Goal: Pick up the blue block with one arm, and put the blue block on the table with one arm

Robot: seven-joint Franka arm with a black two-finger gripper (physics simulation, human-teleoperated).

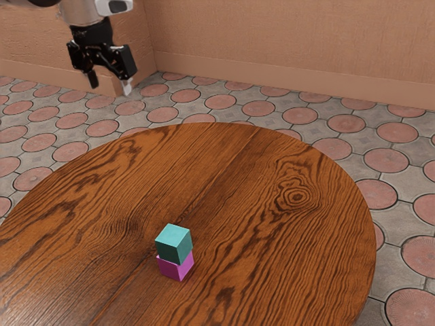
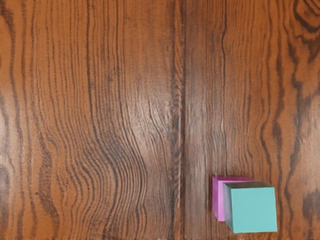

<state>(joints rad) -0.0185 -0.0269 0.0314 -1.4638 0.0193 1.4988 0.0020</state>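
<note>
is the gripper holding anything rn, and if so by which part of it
Nothing is held: the gripper is open above the scene, and the blue block sits on the pink one.

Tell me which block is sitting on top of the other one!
The blue-green block is on top. The pinkish-purple block is underneath it, resting on the wooden table.

Your smooth, teal-blue cubic block (image 1: 171,246) sits flat atop a smooth magenta cubic block (image 1: 169,267), raised off the round, brown wood-grained table (image 1: 285,238), toward seven o'clock from the exterior view's centre.
</note>
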